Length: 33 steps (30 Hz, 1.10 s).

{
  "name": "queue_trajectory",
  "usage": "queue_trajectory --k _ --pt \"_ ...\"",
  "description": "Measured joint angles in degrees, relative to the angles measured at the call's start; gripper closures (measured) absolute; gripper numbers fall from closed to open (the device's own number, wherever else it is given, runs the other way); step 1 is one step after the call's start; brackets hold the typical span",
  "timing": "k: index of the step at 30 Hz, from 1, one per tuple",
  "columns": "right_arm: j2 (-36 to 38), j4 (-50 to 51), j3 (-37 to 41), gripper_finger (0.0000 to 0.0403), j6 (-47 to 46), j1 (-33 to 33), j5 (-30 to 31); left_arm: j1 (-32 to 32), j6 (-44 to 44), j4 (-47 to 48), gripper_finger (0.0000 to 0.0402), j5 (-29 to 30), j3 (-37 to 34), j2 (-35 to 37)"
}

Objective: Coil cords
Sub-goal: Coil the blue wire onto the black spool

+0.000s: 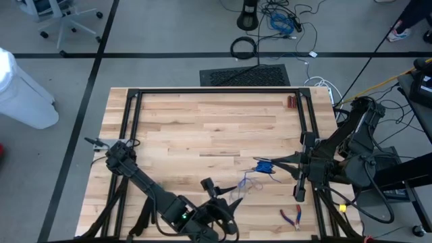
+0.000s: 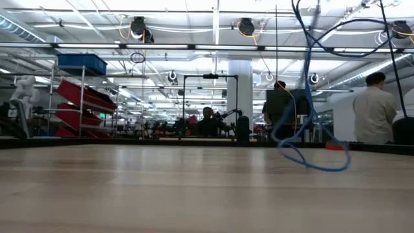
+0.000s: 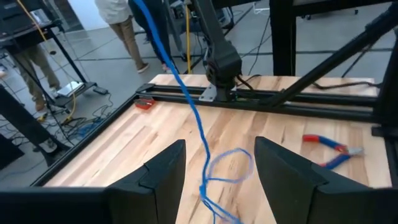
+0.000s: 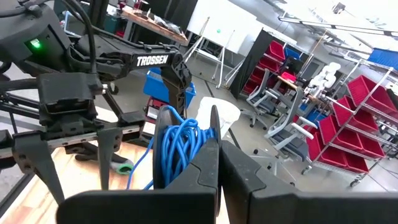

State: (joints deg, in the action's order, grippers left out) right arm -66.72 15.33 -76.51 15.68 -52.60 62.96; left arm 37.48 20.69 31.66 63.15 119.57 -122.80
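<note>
Blue cord (image 4: 180, 146) fills the middle of the right wrist view, wound into a tight upright bundle of many parallel turns, bright blue and thin. That bundle is pinched between the fingers of the right claw (image 4: 214, 155), which is clenched on it. In the high view the same bundle shows as a small blue knot (image 1: 264, 166) right of centre in the frame, held at the tip of the right claw (image 1: 275, 164) above the wooden desk (image 1: 202, 128).

From the bundle a loose tail of the cord runs down and toward the lower middle of the high frame, ending in slack loops above the desk just in front of the left claw (image 1: 233, 202). In the left wrist view this tail (image 3: 186, 99) comes in from the upper left, drops diagonally and curls into an open loop hanging above the boards between the two dark fingers (image 3: 161, 177). The left claw (image 3: 217, 174) stands part open, its fingers on either side of the loop and not touching it.

Seen from the low view, the cord (image 2: 310, 129) hangs in the right half of the frame, sagging into a loop just above the desk surface.

Red-handled pliers (image 1: 291, 217) lie on the desk at the lower right of the high frame, apart from the cord.
</note>
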Motion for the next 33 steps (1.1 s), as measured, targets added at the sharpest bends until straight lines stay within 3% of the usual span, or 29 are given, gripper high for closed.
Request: queue_trajectory --k 21,33 --pt "-0.02 -0.09 -0.02 0.0403 0.02 0.02 -0.02 -2.11 -0.07 -2.26 0.0209 0.29 0.02 -2.19" --pt "-0.02 -0.07 -0.02 0.0403 0.19 0.02 -0.02 -3.27 -0.46 -0.45 0.0339 2.55 0.02 -3.37"
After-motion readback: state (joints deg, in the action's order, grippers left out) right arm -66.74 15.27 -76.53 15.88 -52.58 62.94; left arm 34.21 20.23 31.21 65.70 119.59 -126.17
